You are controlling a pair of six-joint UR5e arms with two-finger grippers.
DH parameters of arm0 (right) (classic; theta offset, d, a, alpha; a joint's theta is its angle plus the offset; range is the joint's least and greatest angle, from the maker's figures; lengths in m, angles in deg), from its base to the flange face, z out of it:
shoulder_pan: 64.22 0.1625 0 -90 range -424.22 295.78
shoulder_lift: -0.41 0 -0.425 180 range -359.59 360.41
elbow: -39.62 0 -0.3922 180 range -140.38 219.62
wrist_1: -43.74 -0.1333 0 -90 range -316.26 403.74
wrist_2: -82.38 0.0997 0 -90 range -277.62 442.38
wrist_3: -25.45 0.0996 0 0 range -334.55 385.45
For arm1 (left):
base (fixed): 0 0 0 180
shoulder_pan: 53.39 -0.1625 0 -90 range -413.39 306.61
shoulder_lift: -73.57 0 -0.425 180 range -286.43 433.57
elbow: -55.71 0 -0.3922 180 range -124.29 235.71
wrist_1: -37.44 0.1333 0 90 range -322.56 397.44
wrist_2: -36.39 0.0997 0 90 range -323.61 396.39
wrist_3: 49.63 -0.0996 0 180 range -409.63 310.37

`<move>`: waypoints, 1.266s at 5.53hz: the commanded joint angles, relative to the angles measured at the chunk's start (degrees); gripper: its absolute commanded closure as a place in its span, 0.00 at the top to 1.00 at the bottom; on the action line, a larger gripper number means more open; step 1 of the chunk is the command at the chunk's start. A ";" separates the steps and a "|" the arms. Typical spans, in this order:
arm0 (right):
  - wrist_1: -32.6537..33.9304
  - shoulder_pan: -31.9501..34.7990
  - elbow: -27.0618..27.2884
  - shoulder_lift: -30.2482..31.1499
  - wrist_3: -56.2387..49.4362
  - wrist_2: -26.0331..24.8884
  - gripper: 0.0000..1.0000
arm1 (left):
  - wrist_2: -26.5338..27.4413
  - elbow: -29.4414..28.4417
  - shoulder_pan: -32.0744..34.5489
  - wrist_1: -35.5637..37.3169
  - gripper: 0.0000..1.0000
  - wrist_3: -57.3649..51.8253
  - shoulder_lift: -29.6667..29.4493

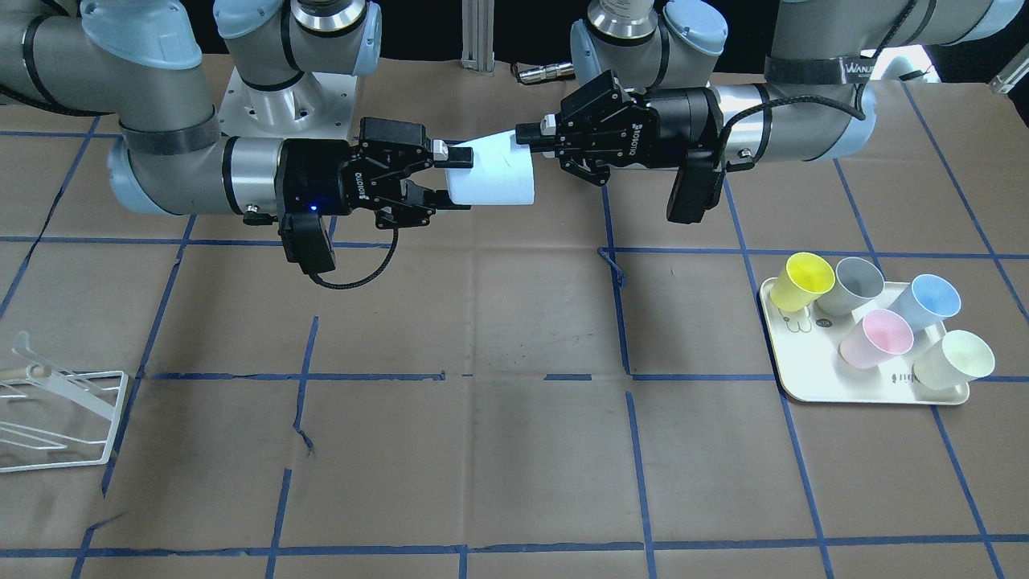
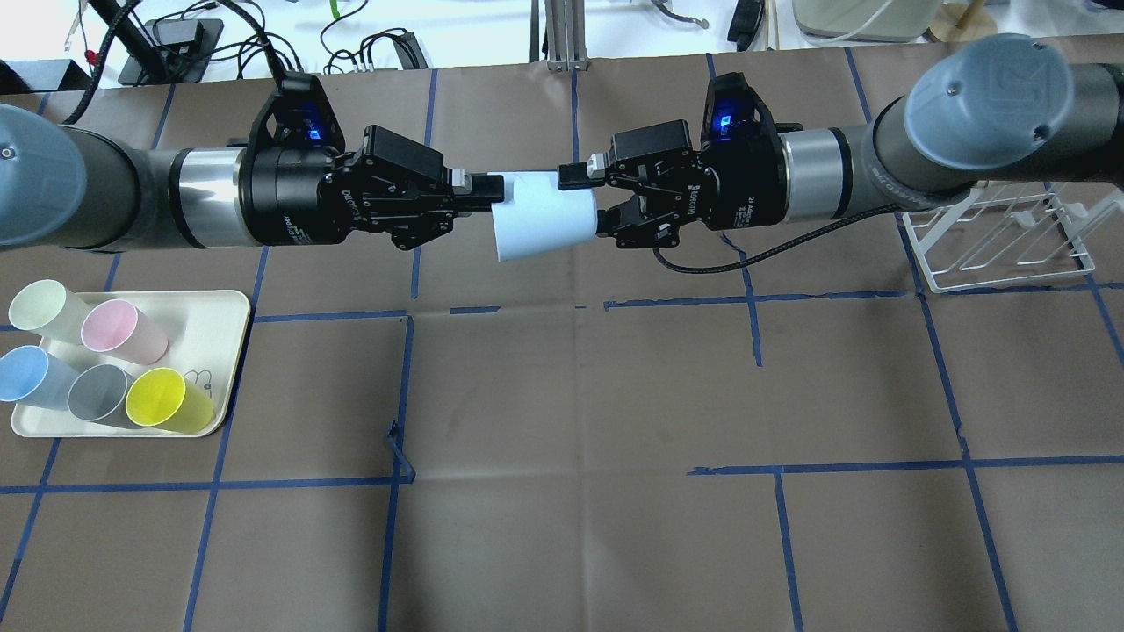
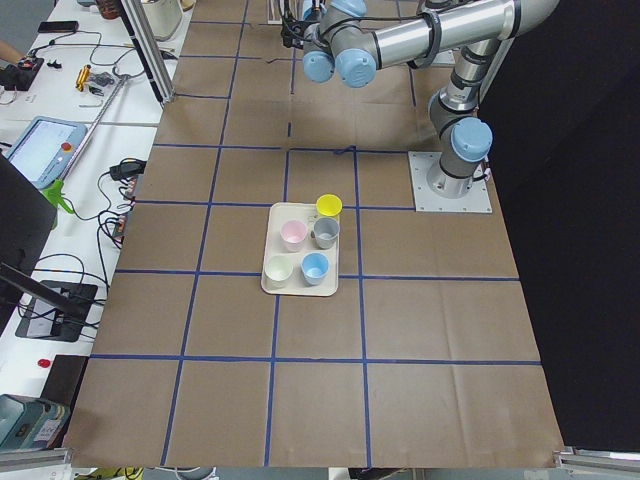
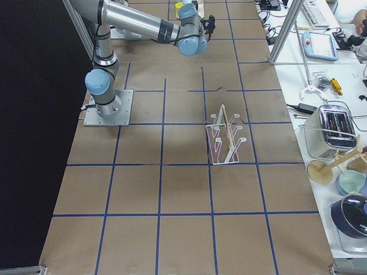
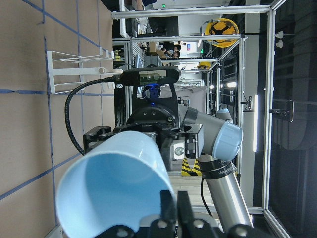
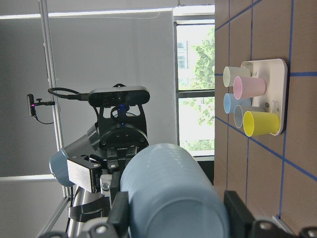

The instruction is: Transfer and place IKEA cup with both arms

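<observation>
The tray (image 2: 221, 338), cream-white, sits on the robot's left side of the table and carries five cups with mouths up: yellow cup (image 2: 167, 399), grey cup (image 2: 98, 392), pink cup (image 2: 123, 326), light-blue cup (image 2: 31, 376), cream cup (image 2: 37, 305), packed close together. The IKEA cup (image 2: 544, 224) is not on the tray. It is held in the air over mid-table, lying on its side between the two grippers, with the rim toward the left arm and the narrow base toward the right arm. The left gripper (image 2: 481, 190) has its jaws narrow and pinches the cup wall at the rim. The left wrist view looks straight into the open mouth. The right gripper (image 2: 588, 204) has its jaws wider, one finger on each side of the base end – the right wrist view shows the cup filling the gap between them. A white wire rack (image 2: 1001, 254) stands on the robot's right side of the table, well apart from the cup. The table (image 2: 571, 544) is covered in brown paper marked into squares with blue tape (image 2: 878, 470). A side bench holds a toaster (image 4: 337, 123) and cables, and a tablet (image 3: 45, 145) lies on the bench at the other end. Behind are metal framing, a yellow hard hat (image 5: 220, 26) and a window (image 6: 195, 89) with trees outside.
</observation>
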 commanded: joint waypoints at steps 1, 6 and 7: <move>0.00 -0.17 -0.01 -0.02 0.14 0.06 0.74 | -0.08 -0.02 -0.01 0.00 0.00 0.36 0.08; 1.23 -4.10 -6.22 1.47 15.49 -1.08 1.00 | 0.01 -0.63 -0.01 0.26 0.01 0.45 0.70; 2.19 -7.17 -6.94 1.38 15.44 -6.74 1.00 | 0.18 -1.68 -0.01 0.35 0.02 1.93 0.87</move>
